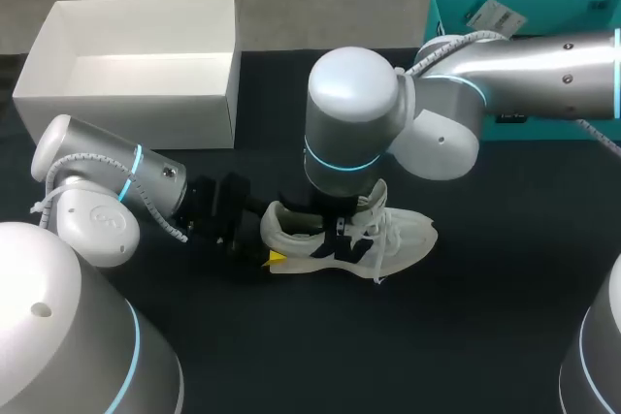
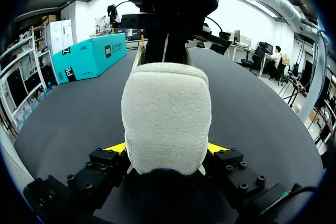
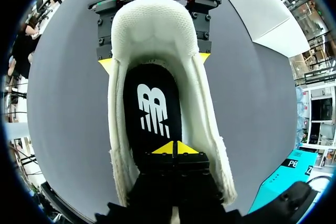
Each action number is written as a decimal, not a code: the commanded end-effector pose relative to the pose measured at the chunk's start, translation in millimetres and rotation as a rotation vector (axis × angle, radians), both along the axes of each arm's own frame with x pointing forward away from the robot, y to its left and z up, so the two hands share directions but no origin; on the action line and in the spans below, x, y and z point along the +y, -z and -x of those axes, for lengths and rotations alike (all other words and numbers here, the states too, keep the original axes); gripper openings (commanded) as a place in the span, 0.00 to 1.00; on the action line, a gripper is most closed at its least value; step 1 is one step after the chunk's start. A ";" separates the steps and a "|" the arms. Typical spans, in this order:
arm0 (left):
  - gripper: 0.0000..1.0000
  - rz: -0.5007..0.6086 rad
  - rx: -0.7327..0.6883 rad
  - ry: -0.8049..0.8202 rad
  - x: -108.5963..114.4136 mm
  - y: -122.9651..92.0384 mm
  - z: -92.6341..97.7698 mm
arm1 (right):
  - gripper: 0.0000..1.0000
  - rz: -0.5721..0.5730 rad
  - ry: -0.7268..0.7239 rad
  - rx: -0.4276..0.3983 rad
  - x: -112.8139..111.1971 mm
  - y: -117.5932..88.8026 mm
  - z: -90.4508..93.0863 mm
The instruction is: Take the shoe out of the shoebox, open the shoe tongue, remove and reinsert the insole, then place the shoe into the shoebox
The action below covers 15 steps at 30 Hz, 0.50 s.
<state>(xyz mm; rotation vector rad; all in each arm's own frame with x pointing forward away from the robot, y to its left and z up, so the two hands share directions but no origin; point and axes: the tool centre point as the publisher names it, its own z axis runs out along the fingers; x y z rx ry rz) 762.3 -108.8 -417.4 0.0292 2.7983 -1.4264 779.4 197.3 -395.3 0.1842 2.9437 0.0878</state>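
A white sneaker (image 1: 408,235) lies on the black table, toe to the right. My left gripper (image 1: 275,239) holds its heel: in the left wrist view its yellow fingertips (image 2: 116,147) press both sides of the fuzzy heel (image 2: 167,114). From above, my right gripper (image 3: 175,149) reaches down into the shoe's mouth. It is shut, and its yellow tips rest together on the black insole (image 3: 152,108). In the head view the right wrist (image 1: 354,118) hides part of the shoe's opening. Seen from the right wrist, the left gripper (image 3: 155,60) straddles the heel.
The open white shoebox (image 1: 126,118) stands at the back left, with nothing in it. A teal box (image 1: 456,12) sits at the back right behind my right arm. Bare black tabletop (image 1: 388,336) stretches in front of the shoe.
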 end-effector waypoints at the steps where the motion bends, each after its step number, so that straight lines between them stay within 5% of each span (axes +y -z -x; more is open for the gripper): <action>1: 0.00 -0.002 -0.002 -0.002 -0.2 -0.1 1.1 | 0.00 0.004 0.001 0.001 3.4 2.1 0.1; 15: 0.00 -0.002 -0.002 -0.002 -0.2 -0.1 1.1 | 0.00 0.023 0.030 -0.001 -3.8 10.9 -2.7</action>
